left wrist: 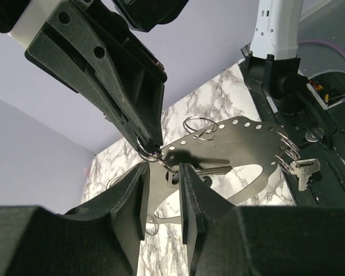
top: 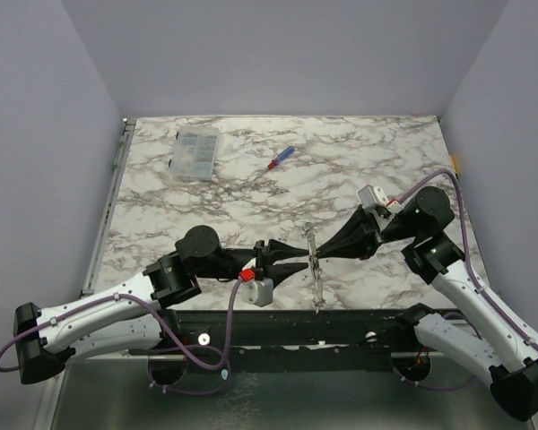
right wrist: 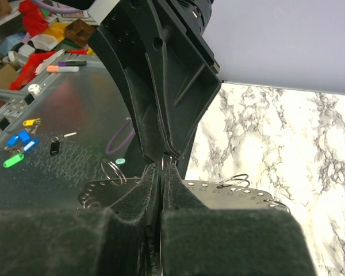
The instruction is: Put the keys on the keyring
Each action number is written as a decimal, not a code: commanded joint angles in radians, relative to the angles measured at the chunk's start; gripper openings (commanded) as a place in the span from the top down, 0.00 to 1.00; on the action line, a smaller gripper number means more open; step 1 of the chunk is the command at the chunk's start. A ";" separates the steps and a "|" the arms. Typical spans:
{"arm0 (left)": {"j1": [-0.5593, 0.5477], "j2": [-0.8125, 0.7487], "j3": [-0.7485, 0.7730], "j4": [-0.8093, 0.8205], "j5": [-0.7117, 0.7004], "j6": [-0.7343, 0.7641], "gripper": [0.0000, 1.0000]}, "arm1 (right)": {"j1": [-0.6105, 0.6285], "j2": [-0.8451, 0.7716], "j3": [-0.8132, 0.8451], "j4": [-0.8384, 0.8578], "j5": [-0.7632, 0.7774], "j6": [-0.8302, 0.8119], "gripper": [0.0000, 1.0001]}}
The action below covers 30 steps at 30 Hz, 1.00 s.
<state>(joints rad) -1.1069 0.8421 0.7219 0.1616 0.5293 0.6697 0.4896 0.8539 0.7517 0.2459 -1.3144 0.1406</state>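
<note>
The keyring [top: 316, 273] is a pale grey perforated loop carrying several wire split rings. It hangs edge-on between the two grippers in the top view, and its flat face shows in the left wrist view [left wrist: 247, 135]. My right gripper [top: 325, 248] is shut and pinches a split ring at the loop's edge [left wrist: 150, 152]; thin metal sits between its pads [right wrist: 163, 169]. My left gripper [left wrist: 164, 169] is open, its fingers either side of a key [left wrist: 210, 170] lying against the loop, not clamped. A second, silver key [left wrist: 302, 171] hangs from a ring at the loop's far end.
A clear compartment box [top: 195, 152] and a red-and-blue screwdriver [top: 281, 159] lie at the back of the marble table [top: 386, 161]. The black front rail [top: 296, 327] runs just below the grippers. Coloured tags and clutter [right wrist: 17, 144] lie off the table.
</note>
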 commanded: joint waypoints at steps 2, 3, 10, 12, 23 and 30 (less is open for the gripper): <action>-0.004 -0.043 -0.034 0.043 -0.031 -0.047 0.66 | -0.001 -0.033 0.017 0.060 0.066 0.008 0.99; -0.004 -0.050 -0.044 0.061 -0.039 -0.066 0.66 | -0.001 -0.040 0.008 0.071 0.079 0.006 0.99; -0.004 -0.080 -0.088 0.195 -0.118 -0.232 0.64 | -0.002 -0.102 -0.070 0.203 0.163 0.035 0.99; -0.004 -0.088 -0.110 0.278 -0.157 -0.309 0.64 | -0.002 -0.109 -0.081 0.226 0.175 0.044 0.99; -0.005 -0.040 -0.109 0.422 -0.270 -0.562 0.66 | -0.001 -0.155 -0.175 0.462 0.229 0.183 0.99; -0.004 0.023 -0.096 0.483 -0.164 -0.605 0.67 | -0.002 -0.185 -0.187 0.466 0.248 0.185 0.99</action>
<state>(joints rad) -1.1084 0.8394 0.5945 0.5789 0.2932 0.1211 0.4892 0.6933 0.5705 0.6365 -1.1110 0.3012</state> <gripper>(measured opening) 0.336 0.023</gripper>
